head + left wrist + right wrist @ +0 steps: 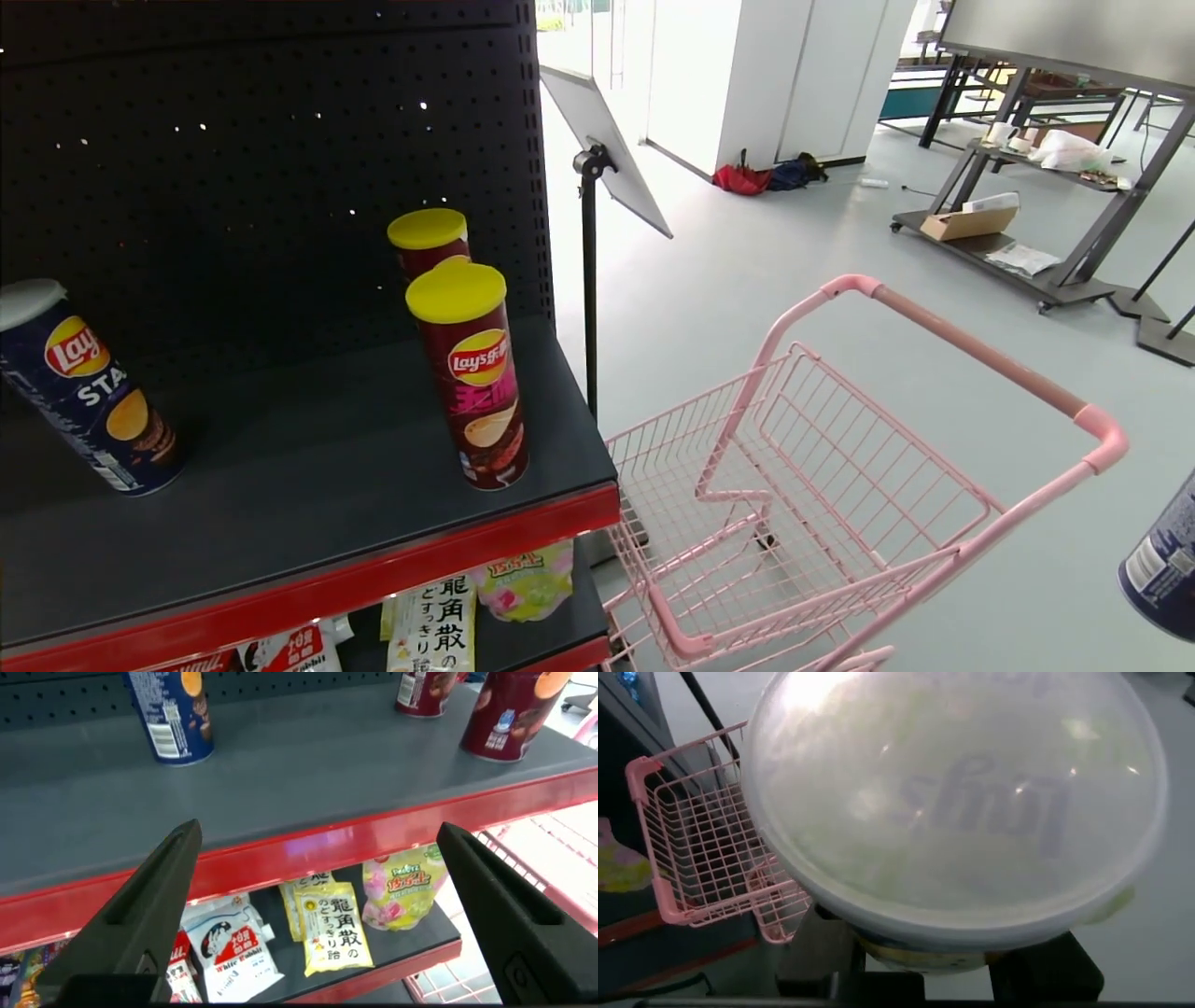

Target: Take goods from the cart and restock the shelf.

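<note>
The left gripper (318, 831) has its 2 black fingers (140, 915) spread wide apart, holding and touching nothing. It hangs just in front of the red front lip of the shelf (308, 504). The right gripper (929, 966) is clamped on the held can (952, 803), a blue tube whose pale translucent lid faces the wrist camera. The jaws show as dark shapes on either side of its body. In the head view this can is at the far right, past the handle end of the cart (840, 485) and well apart from the shelf.

The shelf is a dark grey board backed by black pegboard (261, 140). 3 cans stand on it:
- The shelved blue can (89, 392), with a whitish lid, is toward the left.
- The front maroon can (471, 373), with a yellow lid, is near the right front corner.
- The rear maroon can (428, 241) is just behind it, by the pegboard.

The tier below holds a white packet (229, 947), a yellow packet (329, 926) and a green-and-pink pouch (402, 889).

The cart, a pink wire basket with a pink handle, stands just right of the shelf on a pale grey floor (747, 280). Behind it, a black stand carries a tilted white board (607, 140). Farther off, a dark metal rack (1074, 252) holds a cardboard box (966, 224).
</note>
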`<state>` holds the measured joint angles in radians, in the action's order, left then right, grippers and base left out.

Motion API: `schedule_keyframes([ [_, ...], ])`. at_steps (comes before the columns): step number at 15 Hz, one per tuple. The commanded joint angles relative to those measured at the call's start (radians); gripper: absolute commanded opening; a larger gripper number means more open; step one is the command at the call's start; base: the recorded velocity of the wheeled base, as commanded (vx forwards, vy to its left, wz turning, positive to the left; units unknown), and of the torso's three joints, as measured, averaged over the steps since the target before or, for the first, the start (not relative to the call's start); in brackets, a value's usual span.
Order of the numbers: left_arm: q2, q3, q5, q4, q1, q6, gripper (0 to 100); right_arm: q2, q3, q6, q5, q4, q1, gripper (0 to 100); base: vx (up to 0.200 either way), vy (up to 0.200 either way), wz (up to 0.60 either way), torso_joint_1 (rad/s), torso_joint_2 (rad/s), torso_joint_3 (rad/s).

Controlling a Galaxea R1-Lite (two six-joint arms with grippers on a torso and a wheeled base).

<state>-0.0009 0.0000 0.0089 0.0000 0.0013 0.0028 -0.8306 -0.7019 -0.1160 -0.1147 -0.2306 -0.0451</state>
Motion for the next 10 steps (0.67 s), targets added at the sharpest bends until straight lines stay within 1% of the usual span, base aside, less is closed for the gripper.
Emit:
schedule_keyframes([
  [1, 0.001, 0.0, 0.0, 0.0, 0.0, 0.0, 100, -0.024, 0.013, -0.01, -0.005, 0.024, -0.007, 0, 0.0, 0.0, 0.0, 0.041, -0.09, -0.046],
  [3, 0.001, 0.0, 0.0, 0.0, 0.0, 0.0, 100, -0.022, 0.015, -0.028, -0.003, 0.03, -0.024, 0, 0.0, 0.0, 0.6, 0.019, -0.04, -0.027],
  [9, 0.001, 0.0, 0.0, 0.0, 0.0, 0.0, 100, -0.012, 0.041, -0.031, -0.003, 0.031, -0.024, 0, 0.0, 0.0, 0.6, 0.006, 0.0, -0.003],
  [10, 0.001, 0.0, 0.0, 0.0, 0.0, 0.0, 100, -0.001, 0.058, -0.031, -0.003, 0.033, -0.025, 0, 0.0, 0.0, 0.0, 0.0, 0.0, 0.0],
])
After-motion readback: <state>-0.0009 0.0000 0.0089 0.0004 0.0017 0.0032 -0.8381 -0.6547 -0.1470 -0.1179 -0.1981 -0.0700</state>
